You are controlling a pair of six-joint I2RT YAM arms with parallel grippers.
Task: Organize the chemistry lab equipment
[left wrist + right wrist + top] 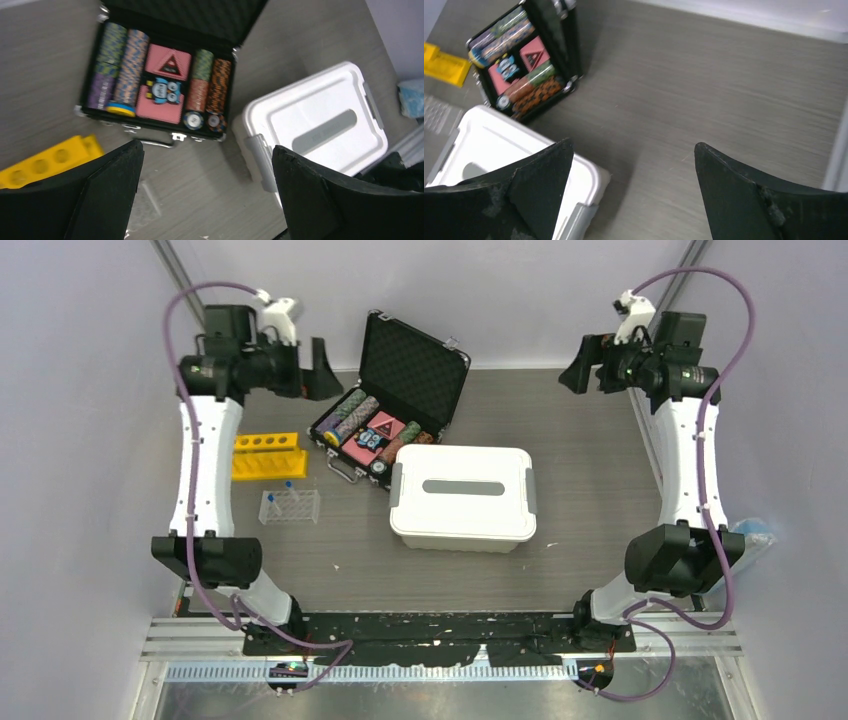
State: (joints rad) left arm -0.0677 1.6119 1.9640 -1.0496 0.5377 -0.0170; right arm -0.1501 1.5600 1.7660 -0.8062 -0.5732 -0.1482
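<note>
Yellow plastic marks the tube rack [265,455], set at the left of the surface [600,490]. The clear rack [290,506] is placed just on its near side, slightly apart, with blue-capped tubes [287,485] standing in it. The white box [462,498] is found at the centre, lid shut, its far left corner close against the black case [400,390]; contact cannot be confirmed. The left claw [204,149] and right claw [634,145] are held high at the far corners, each spread fully and gripping nothing.

A fresh reach is judged to be in hand. It is advised that the left claw be lowered straight over a rack and closed across its narrow width, so that no tube is tipped. The box lid would need opening first if storage inside is intended.

Open room is noted across the right half of the surface. The lane between clear rack and box is narrower, and the side walls are close to both arms.
</note>
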